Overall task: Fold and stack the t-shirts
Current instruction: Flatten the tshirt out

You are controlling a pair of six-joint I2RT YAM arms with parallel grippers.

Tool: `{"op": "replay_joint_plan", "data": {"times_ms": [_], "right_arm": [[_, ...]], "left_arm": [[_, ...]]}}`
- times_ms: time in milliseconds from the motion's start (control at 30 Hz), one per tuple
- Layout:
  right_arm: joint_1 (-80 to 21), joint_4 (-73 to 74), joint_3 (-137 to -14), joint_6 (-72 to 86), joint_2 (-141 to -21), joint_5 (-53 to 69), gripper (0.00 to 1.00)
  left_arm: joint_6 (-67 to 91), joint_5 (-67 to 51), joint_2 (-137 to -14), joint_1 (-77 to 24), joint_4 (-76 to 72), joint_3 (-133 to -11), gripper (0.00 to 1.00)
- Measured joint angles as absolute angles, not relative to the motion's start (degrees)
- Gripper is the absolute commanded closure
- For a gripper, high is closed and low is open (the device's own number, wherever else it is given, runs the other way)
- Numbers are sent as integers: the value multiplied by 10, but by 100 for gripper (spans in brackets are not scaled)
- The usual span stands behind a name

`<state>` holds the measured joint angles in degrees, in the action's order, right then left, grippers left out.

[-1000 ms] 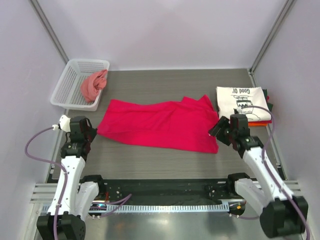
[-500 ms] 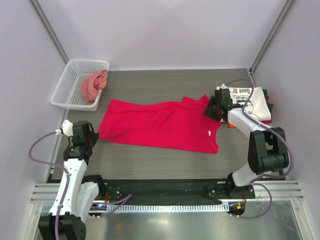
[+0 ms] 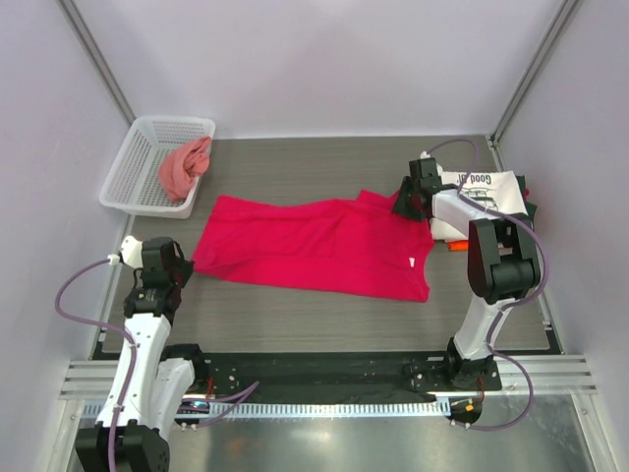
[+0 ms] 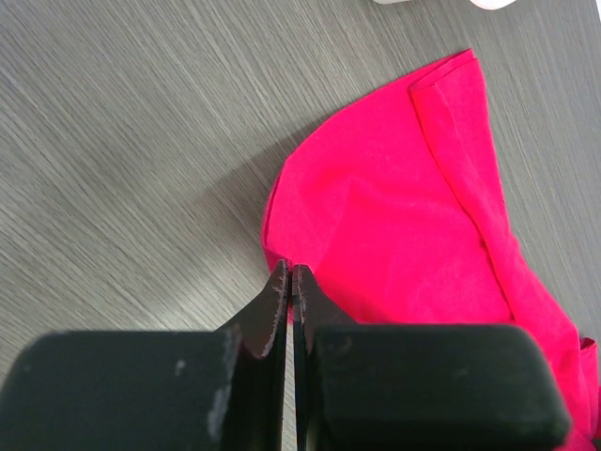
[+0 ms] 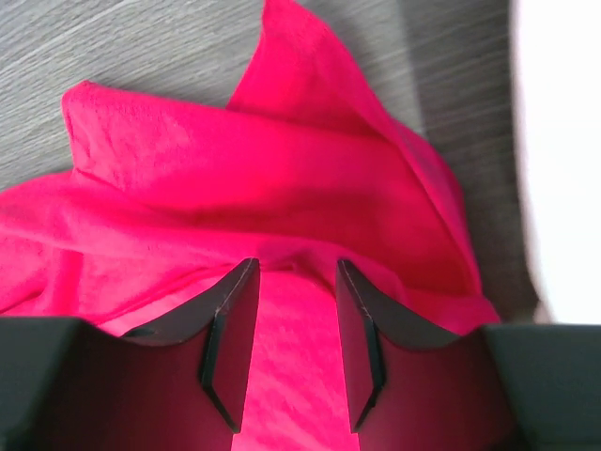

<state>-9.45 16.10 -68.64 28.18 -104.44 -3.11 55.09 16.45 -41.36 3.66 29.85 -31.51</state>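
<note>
**Crimson tee spread out mid-surface, one arm at each end**

The big crimson t-shirt [image 3: 314,246] lies mostly flat across the middle of the grey surface [image 3: 324,162], with its far-right corner bunched into folds. The left jaws are pressed tight together right on the shirt's left hem [image 4: 282,225]. I honestly can't tell from the wrist cam if any cloth is pinched between them. The right jaws are spread apart and sit low over the rumpled right corner [image 5: 282,188], with red fabric showing in the gap. Just beside that corner is the folded white t-shirt [image 3: 486,192] with black print, which sits on top of a stack with an orange edge [image 3: 454,245] peeking out underneath. Far left, a white basket [image 3: 133,162] holds a crumpled salmon-pink shirt [image 3: 184,167], well apart from the rest.
</note>
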Motion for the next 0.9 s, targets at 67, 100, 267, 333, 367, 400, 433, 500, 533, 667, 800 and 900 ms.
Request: {"op": "replay_joint_plan", "data": {"times_ms": [67,100,267,333,367,400,433,500,533,667,800,900], "right_arm": [[-97,161,-696,279,-1058,-31,58],[-99,163,-700,278,-1064,-31,59],[-106,166,-708,270,-1077,-35,77],[-108,167,-710,268,-1078,-36,83],[-109,168,-710,268,-1078,-37,85],[-109,168,-710,268,-1078,-38,87],[-109,168,-710,268,-1078,-38,89],[-110,168,-709,267,-1076,-39,99],[-110,168,-708,267,-1074,-39,99],[-111,176,-690,269,-1043,-42,99],[-111,190,-678,269,-982,-40,99],[-111,196,-678,271,-928,-31,99]], "left_arm": [[551,164,-414,37,298,-315,100],[551,164,-414,37,299,-315,100],[551,164,-413,37,299,-315,100],[551,164,-413,37,299,-315,100],[551,164,-413,37,299,-315,100],[551,165,-413,37,299,-316,100],[551,165,-413,37,299,-316,100],[551,165,-413,37,300,-317,100],[551,165,-413,37,300,-318,100],[551,165,-411,37,302,-322,100],[551,165,-410,37,304,-328,100],[551,164,-410,37,306,-331,100]]}}
